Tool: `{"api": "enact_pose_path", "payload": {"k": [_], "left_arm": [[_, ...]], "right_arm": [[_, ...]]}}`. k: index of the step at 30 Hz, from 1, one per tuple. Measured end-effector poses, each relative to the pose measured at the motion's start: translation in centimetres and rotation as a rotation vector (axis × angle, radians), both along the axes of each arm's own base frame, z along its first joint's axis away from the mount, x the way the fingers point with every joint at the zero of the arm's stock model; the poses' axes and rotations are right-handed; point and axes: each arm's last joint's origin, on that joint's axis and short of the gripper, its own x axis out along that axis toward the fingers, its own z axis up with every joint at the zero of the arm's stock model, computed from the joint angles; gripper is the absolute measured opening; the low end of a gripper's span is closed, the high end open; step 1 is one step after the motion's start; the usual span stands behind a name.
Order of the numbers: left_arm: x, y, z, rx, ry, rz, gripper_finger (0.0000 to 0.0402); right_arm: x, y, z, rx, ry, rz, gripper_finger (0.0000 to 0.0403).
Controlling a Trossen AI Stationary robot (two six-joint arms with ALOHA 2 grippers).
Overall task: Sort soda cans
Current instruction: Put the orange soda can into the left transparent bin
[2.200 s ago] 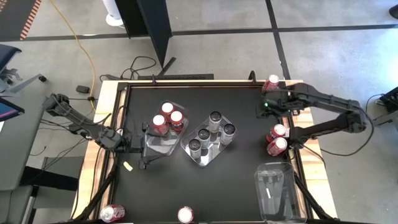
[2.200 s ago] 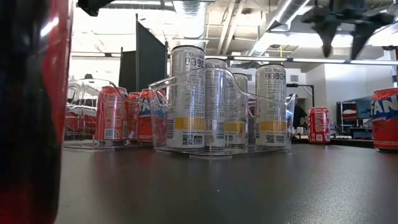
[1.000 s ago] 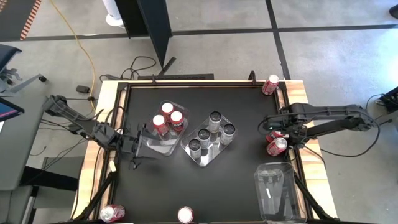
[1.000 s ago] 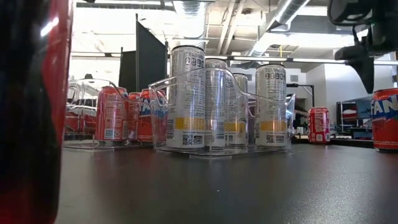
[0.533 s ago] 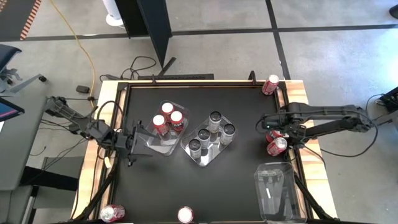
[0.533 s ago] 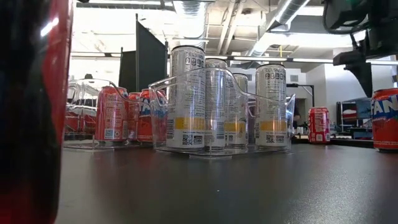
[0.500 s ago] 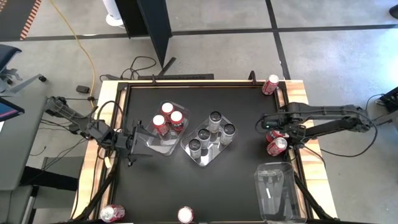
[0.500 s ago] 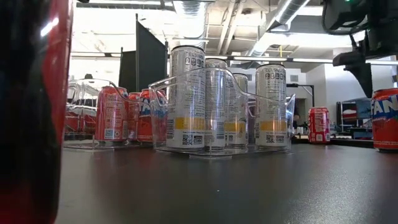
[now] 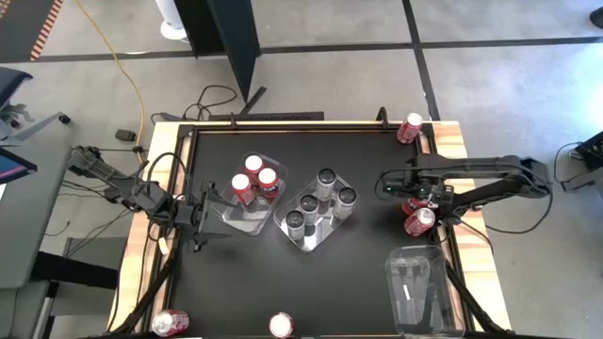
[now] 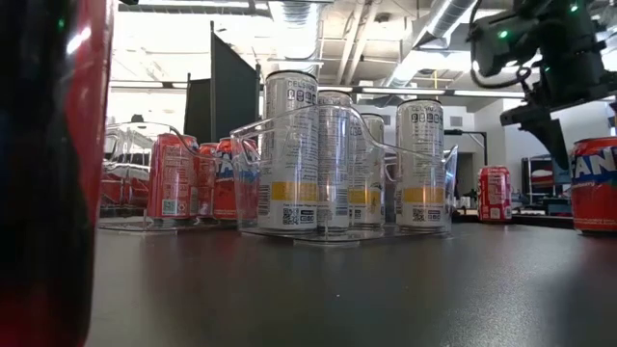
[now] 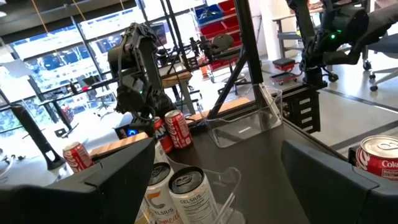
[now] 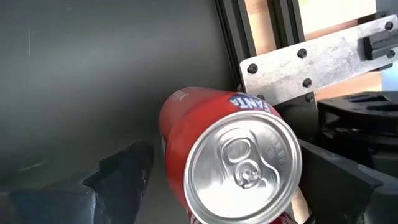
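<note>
**High view: right gripper spread above a red can at the table's right edge**

High view, right of centre: the right gripper (image 9: 411,195) hangs over two red cans by the table's (image 9: 367,282) right rim. One red can (image 9: 419,220) shows its silver top just below the gripper; the other is mostly hidden under the arm. From the right wrist camera, that gripper's dark fingers (image 12: 121,171) stand wide apart on either side of a red can's top (image 12: 242,165), with a clear gap between the left one and the can, so it grips nothing.

Left of centre, the left gripper (image 9: 211,215) sits low at the left end of a clear tray (image 9: 240,222) holding three red cans (image 9: 254,179). Its fingers are spread too, and nothing lies between them in the left wrist picture.

Mid-frame, a second clear tray (image 9: 303,240) set at an angle carries four silver-grey cans (image 9: 318,202) with dark tops. A third clear tray (image 9: 419,292) stands at lower right.

Loose red cans lie apart: one at the upper right corner (image 9: 410,126), one at the lower left corner (image 9: 170,324), one at the bottom edge (image 9: 281,326).
</note>
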Motion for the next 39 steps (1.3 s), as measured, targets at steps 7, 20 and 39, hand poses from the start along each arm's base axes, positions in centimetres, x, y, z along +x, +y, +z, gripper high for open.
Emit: {"api": "enact_pose_path", "payload": {"k": [7,20,39], "left_arm": [[0.0,0.0,0.0,-0.001,0.000,0.000,0.0345],[0.0,0.0,-0.1,0.005,0.006,0.001,0.0345],[0.0,0.0,-0.3,0.015,0.026,0.001,0.0345]], "right_arm": [[0.9,-1.0,-0.6,0.011,-0.028,0.021,0.0369],[3.1,-2.3,-2.1,0.048,-0.091,0.106,0.0365],[5.1,-3.6,-4.4,0.121,-0.082,0.186,0.0326]]}}
